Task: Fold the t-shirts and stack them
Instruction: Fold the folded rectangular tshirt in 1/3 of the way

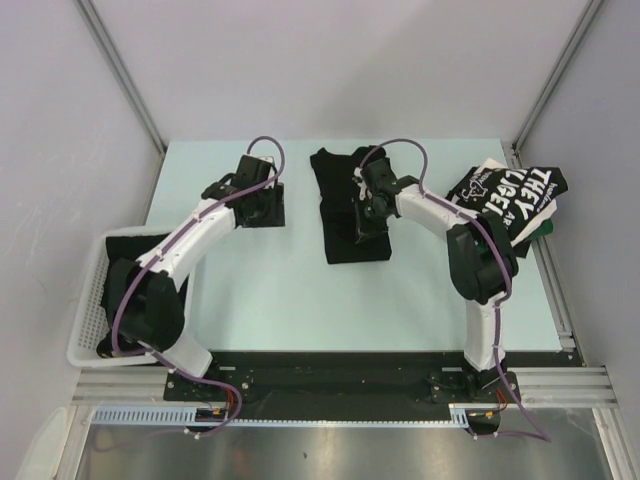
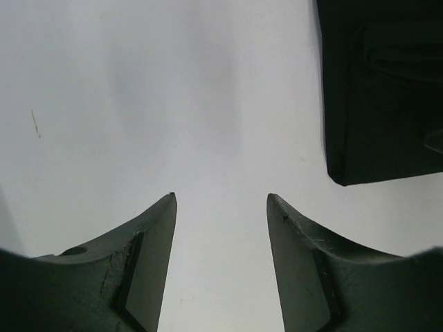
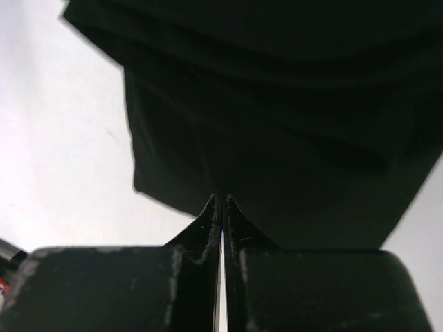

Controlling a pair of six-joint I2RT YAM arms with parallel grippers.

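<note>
- A folded black shirt (image 1: pixel 345 215) lies flat as a long rectangle in the upper middle of the top view, on the pale desk (image 1: pixel 270 290).
- The right pincer (image 1: pixel 366 212) is low over the right part of that shirt. In its wrist view the right pincer (image 3: pixel 221 200) is clenched, the two tips pressed together right at the near hem of the shirt (image 3: pixel 291 117). Whether any cloth is caught between them cannot be told.
- The left pincer (image 1: pixel 262 205) sits left of the shirt, apart from it. Its wrist view shows the pincer (image 2: pixel 221 200) released, fingers partly open over bare desk, with a corner of the shirt (image 2: pixel 384 104) in the upper right of that frame.
- A heap of shirts (image 1: pixel 510 195), black with big white letters, lies crumpled at the right edge of the desk, behind the right arm's elbow.
- A white mesh basket (image 1: pixel 90 320) stands at the lower left edge, with black cloth (image 1: pixel 130 250) inside.
</note>
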